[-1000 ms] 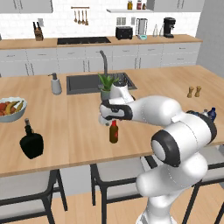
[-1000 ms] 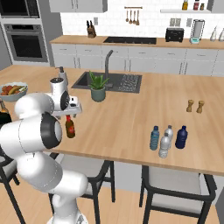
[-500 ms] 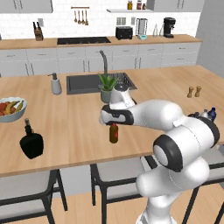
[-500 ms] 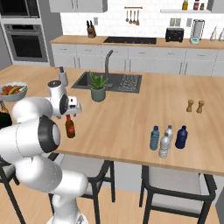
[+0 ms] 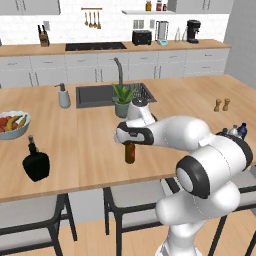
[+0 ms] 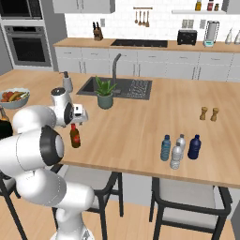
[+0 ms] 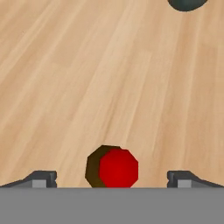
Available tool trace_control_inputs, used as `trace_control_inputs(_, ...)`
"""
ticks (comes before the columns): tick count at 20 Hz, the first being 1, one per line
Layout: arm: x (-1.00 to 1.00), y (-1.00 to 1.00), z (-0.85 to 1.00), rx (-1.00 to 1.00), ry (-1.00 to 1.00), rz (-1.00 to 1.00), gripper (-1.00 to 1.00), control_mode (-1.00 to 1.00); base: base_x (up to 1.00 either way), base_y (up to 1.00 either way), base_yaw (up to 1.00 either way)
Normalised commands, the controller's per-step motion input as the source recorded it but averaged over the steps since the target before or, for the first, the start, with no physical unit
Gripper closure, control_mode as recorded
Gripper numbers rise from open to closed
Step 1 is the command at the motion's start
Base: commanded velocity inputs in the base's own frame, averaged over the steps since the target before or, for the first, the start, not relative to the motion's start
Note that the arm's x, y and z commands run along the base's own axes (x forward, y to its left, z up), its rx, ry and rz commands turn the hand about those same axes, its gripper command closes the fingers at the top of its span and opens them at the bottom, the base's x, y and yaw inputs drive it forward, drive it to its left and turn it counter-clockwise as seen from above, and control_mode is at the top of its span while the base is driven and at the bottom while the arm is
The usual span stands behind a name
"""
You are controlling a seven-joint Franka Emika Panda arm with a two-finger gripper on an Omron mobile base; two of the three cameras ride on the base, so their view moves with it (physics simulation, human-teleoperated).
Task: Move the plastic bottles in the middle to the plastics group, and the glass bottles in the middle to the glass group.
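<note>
Left base view first: the gripper [image 5: 129, 142] is parked right over the brown red-capped bottle [image 5: 130, 153], which is standing upright on the wooden counter [image 5: 80, 135] near its front edge. The squat black bottle [image 5: 35, 163] is seen well apart at about 9 o'clock from it, close to the fruit bowl [image 5: 12, 123]. A potted plant [image 5: 122, 100] is found at 12 o'clock from the brown bottle, beside the sink [image 5: 95, 95], with a grey soap dispenser [image 5: 63, 96] further off at 10 o'clock.

Right base view: the brown bottle [image 6: 74, 136] is seen just under the gripper [image 6: 74, 123], at the near edge of the counter [image 6: 136, 126]. The plastic bottles [image 6: 179, 149] are clustered well apart at 3 o'clock, one with a dark blue cap. Two small brown shakers [image 6: 209, 114] are spotted at about 2 o'clock.

Hand view: the red cap [image 7: 118, 168] is looked down on from above, sitting between the two fingertips [image 7: 41, 178], which are spread wide and clear of it on both sides, so the jaws are open and nothing is held. A bit of the plant's pot [image 7: 187, 4] is cut off at 1 o'clock.
</note>
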Motion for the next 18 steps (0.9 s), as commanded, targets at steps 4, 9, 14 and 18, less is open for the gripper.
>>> trace_control_inputs(4, 0.03, 0.0, 0.0, 0.0, -0.07, 0.0, -1.0, -1.0, 0.0, 0.0, 0.0)
trace_control_inputs(9, 0.06, -0.01, 0.0, 0.0, -0.01, 0.0, -1.0, -1.0, 0.0, 0.0, 0.0)
trace_control_inputs(14, 0.13, 0.0, 0.0, 0.0, 0.0, 0.0, -1.0, -1.0, 0.0, 0.0, 0.0)
trace_control_inputs(18, 0.08, 0.0, 0.0, 0.0, -0.01, 0.0, -1.0, -1.0, 0.0, 0.0, 0.0)
